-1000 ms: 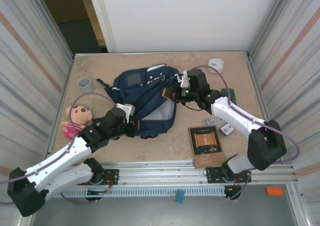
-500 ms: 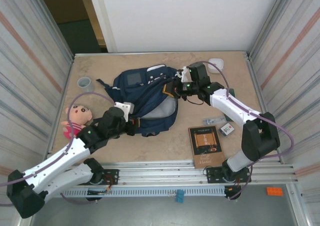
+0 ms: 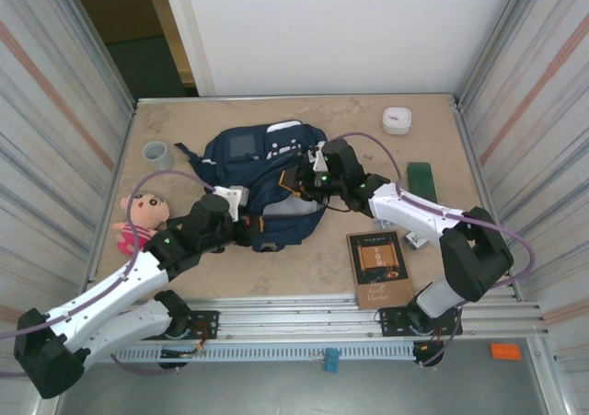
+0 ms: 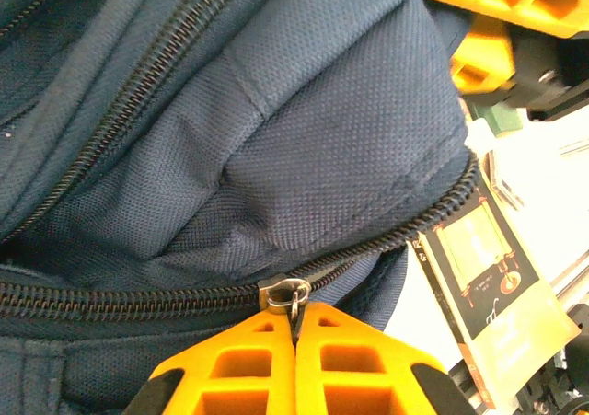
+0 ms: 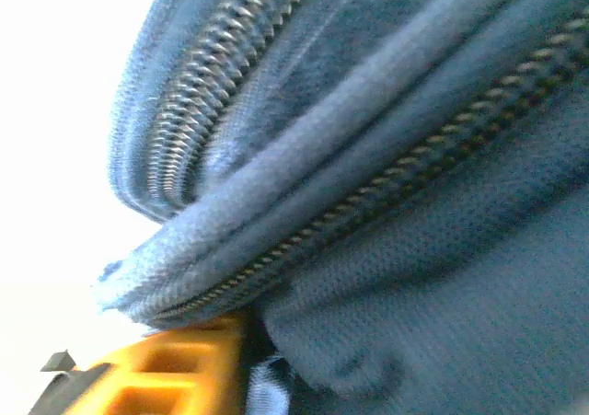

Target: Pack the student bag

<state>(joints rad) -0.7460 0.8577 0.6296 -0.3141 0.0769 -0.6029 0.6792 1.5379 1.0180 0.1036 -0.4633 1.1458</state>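
The student bag (image 3: 258, 157), a navy backpack, lies in the middle of the table. My left gripper (image 3: 247, 234) is at its near edge. In the left wrist view this gripper (image 4: 296, 312) is shut on the metal zipper pull (image 4: 287, 293), with the zip closed to the left and parted to the right. My right gripper (image 3: 302, 178) presses on the bag's upper right side. One of its orange fingers (image 5: 156, 378) shows under a fold of the bag's fabric (image 5: 414, 277). The other is hidden, so its state is unclear.
A brown book (image 3: 378, 266) lies near the front right, with a small card (image 3: 419, 238) beside it. A dark green case (image 3: 421, 180) and a white tub (image 3: 397, 119) sit to the right and back. A doll (image 3: 140, 217) and a grey cup (image 3: 157, 154) are on the left.
My right arm has swung left and nearer, from the bag's right edge onto its top. The bag's grey opening has narrowed. The left gripper has stayed on the zipper pull.
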